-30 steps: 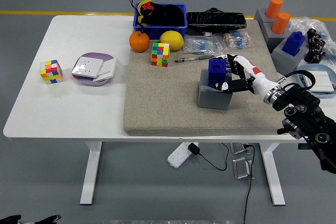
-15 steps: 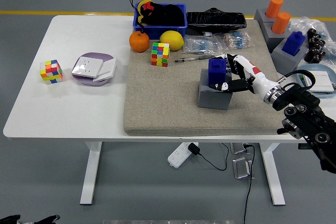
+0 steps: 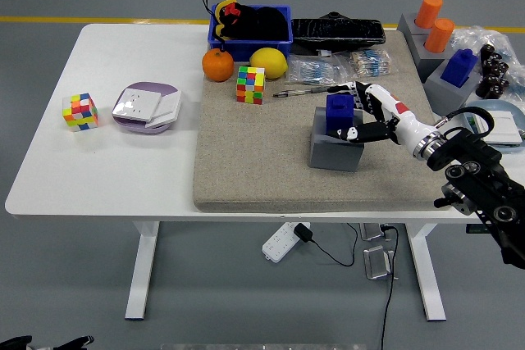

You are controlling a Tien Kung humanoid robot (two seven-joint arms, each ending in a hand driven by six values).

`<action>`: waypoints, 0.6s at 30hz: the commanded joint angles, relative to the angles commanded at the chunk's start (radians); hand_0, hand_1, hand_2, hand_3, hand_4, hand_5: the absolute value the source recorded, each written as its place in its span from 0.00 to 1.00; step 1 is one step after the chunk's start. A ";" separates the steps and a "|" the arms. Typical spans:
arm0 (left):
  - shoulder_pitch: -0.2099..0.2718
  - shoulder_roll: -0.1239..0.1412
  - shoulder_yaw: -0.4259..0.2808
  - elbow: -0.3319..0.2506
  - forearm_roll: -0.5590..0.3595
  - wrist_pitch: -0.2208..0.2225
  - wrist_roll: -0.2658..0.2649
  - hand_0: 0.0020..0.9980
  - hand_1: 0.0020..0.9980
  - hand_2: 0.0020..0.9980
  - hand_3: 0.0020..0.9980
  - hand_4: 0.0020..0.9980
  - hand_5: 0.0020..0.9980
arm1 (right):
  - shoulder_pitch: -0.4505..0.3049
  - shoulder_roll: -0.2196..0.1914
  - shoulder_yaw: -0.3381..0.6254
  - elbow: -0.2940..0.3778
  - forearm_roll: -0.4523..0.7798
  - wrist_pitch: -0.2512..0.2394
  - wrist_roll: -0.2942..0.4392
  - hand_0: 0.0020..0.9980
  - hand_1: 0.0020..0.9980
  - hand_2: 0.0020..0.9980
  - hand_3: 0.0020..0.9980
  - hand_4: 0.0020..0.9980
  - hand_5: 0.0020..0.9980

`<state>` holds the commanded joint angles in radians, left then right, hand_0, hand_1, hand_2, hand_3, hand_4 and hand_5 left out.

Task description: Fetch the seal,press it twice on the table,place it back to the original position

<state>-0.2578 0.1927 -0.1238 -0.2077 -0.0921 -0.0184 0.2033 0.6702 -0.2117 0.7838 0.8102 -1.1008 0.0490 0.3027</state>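
Note:
The blue seal [image 3: 336,112] stands on its grey block [image 3: 332,150], on the beige mat [image 3: 246,161] right of centre. My right hand [image 3: 358,112] reaches in from the right, its white and black fingers [image 3: 367,92] curled round the seal's right side and the thumb low against its base. The seal looks seated in the block, perhaps tilted a touch. The left arm is out of view but for the tips of its hand at the bottom left corner.
On the mat behind the seal lie a pen [image 3: 299,92], packets of small parts [image 3: 316,71], a colour cube [image 3: 251,84], a lemon [image 3: 268,63] and an orange [image 3: 217,65]. More grey blocks with orange seals [image 3: 428,12] and a blue seal [image 3: 459,65] stand at the right. A second cube [image 3: 80,111] and a purple box [image 3: 146,107] sit on the left.
My right hand has shifted very slightly to the right at the wrist while staying wrapped round the seal. Nothing else has moved.

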 joint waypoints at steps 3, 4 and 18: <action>0.001 -0.001 0.001 0.000 -0.002 0.000 0.000 0.82 0.79 0.77 0.80 0.69 0.41 | 0.001 0.000 0.004 0.002 -0.006 0.000 0.000 0.88 0.86 0.80 0.80 1.00 0.00; 0.001 -0.001 0.001 0.000 -0.002 0.000 0.000 0.82 0.79 0.77 0.80 0.69 0.41 | 0.001 0.000 0.005 0.002 -0.007 0.000 0.000 0.88 0.86 0.80 0.80 1.00 0.00; 0.001 -0.002 0.005 0.001 -0.010 0.000 -0.002 0.82 0.79 0.77 0.80 0.69 0.42 | 0.005 -0.008 0.033 0.005 -0.015 0.006 -0.003 0.90 0.89 0.84 0.83 1.00 0.05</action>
<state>-0.2567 0.1910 -0.1190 -0.2067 -0.1018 -0.0187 0.2010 0.6755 -0.2192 0.8167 0.8155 -1.1162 0.0549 0.2993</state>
